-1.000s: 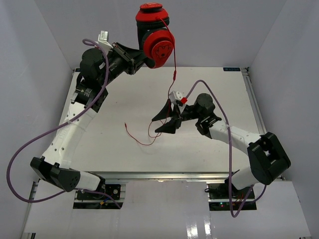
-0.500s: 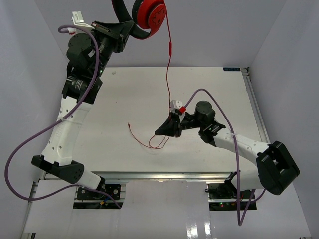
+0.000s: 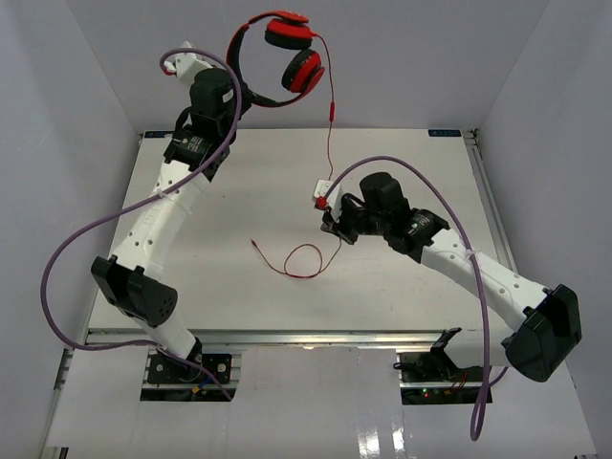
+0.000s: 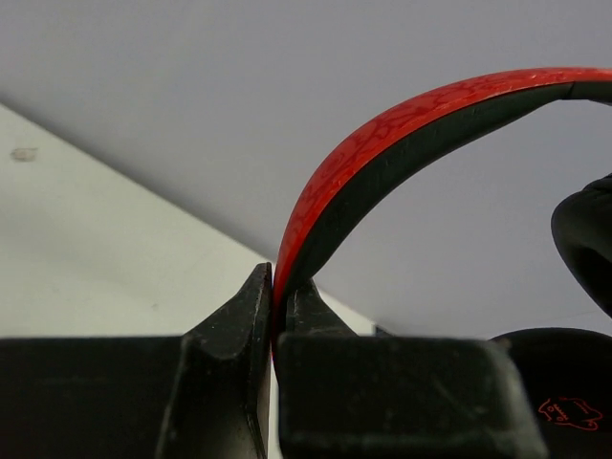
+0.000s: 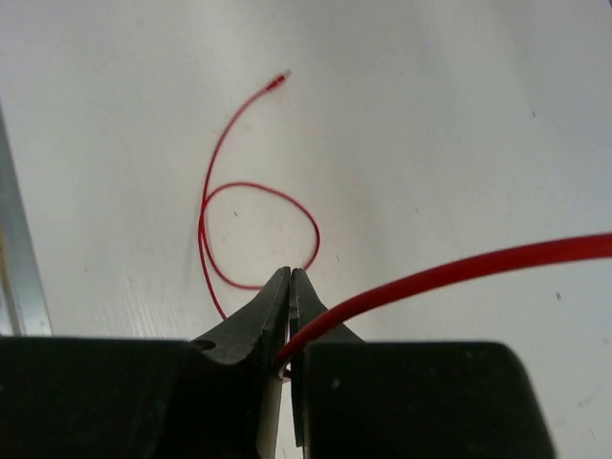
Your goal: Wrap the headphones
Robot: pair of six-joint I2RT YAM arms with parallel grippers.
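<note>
The red headphones (image 3: 304, 70) hang in the air over the table's far edge. My left gripper (image 3: 251, 96) is shut on their dark-and-red headband (image 4: 382, 124), its tips (image 4: 275, 287) pinching the band's edge. The thin red cable (image 3: 332, 115) drops from an earcup to my right gripper (image 3: 331, 226), which is shut on it over the middle of the table. In the right wrist view the cable (image 5: 459, 273) enters between the closed tips of the right gripper (image 5: 290, 287). Beyond them its free end lies in a loop (image 5: 258, 234) on the table, ending at a plug (image 5: 279, 76).
The white table (image 3: 220, 277) has a metal rail (image 3: 483, 191) along its right side and grey walls around it. Thick purple robot cables (image 3: 72, 258) arc beside both arms. A black earcup pad (image 4: 583, 239) sits at the right of the left wrist view.
The right gripper closed on the cable and turned downward. The left arm swung the headphones round, so the headband now arches left. The loose cable end opened into a rounder loop.
</note>
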